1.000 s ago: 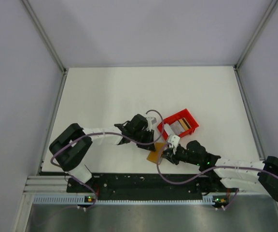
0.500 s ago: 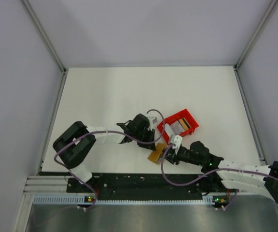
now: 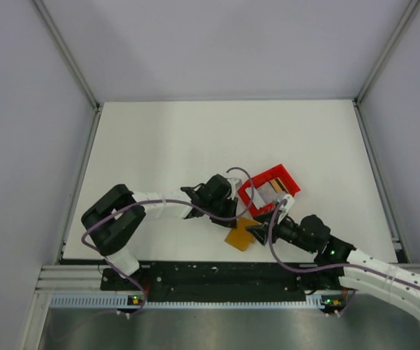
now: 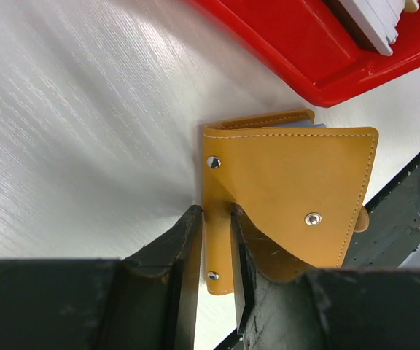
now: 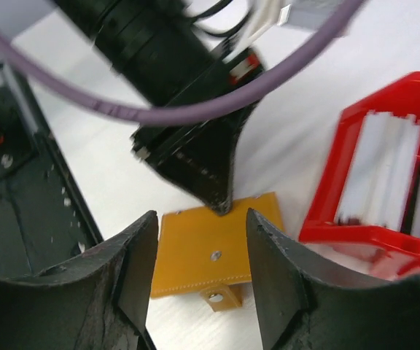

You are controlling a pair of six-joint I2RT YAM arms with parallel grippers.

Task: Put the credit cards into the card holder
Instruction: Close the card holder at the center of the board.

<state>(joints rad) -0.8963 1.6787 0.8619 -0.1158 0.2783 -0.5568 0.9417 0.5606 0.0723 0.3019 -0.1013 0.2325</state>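
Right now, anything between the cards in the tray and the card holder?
Only the red tray's raised wall separates the credit cards from the card holder. The left gripper is slightly open at the holder's edge; the right gripper is open beside it.

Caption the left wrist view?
Left gripper slightly open at an edge of the orange card holder, red tray beyond on the table.

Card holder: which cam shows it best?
Left wrist view: the card holder is large in frame, stitching and snaps sharp, its edge under the left gripper's parted fingers. Top external shows only a small orange patch; right wrist shows it blurrier, with the left gripper at its top edge.
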